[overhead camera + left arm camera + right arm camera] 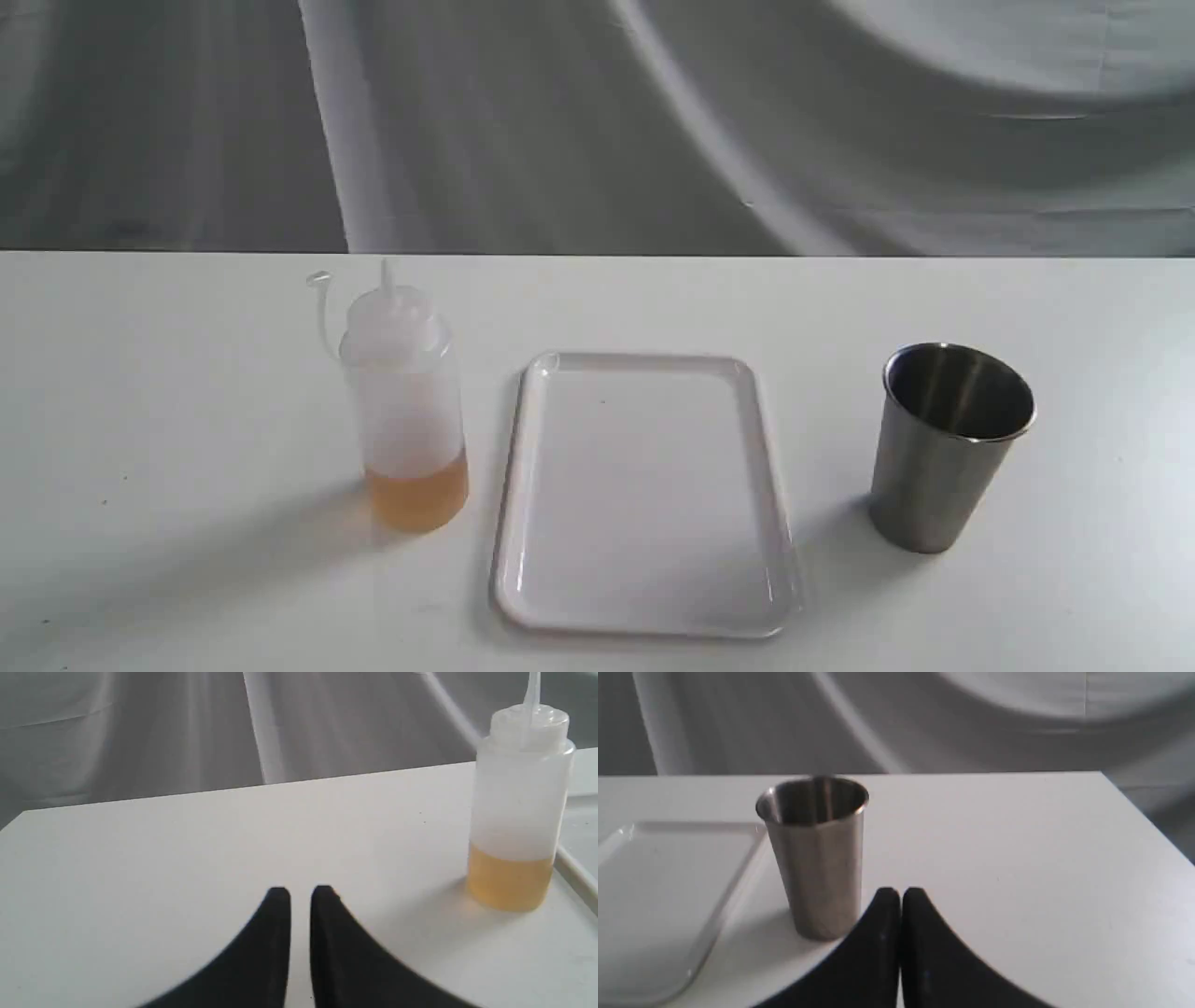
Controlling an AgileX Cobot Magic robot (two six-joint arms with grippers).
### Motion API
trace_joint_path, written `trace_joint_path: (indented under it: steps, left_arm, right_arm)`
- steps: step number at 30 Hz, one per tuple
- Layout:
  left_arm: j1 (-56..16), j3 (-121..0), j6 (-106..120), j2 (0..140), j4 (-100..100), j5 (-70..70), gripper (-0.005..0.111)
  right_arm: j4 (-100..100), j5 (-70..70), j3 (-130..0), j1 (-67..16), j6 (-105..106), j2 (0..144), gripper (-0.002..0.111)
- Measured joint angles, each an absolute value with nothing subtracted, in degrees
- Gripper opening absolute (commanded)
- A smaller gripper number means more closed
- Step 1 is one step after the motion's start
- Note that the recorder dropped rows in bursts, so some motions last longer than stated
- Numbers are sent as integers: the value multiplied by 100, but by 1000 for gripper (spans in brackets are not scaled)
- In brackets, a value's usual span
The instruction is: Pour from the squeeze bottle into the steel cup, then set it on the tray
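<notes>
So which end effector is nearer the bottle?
Left. The left end effector has the bottle off to its right, apart from it. The right end effector is by the cup, across the tray from the bottle.

You face a translucent whitish squeeze bottle (403,392) with amber liquid at its bottom, a plain white tray (512,485), and a brushed grey steel cup (934,485) (darker inside) on a white table (187,373). The backdrop cloth (597,121) is grey. The left gripper (300,891) and right gripper (900,890) are black.
</notes>
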State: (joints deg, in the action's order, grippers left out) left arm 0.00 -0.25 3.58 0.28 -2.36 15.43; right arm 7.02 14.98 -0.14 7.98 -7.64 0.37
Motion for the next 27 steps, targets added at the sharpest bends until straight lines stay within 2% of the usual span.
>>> trace_joint_path:
  steps: [10, 27]
  left_arm:
    - [0, -26, 358, 28, -236, 1543, 8]
    - [0, -26, 358, 28, -236, 1543, 8]
  right_arm:
    - [-244, 0, -14, 798, -764, 37, 0]
    - [-2880, -460, -14, 798, -937, 37, 0]
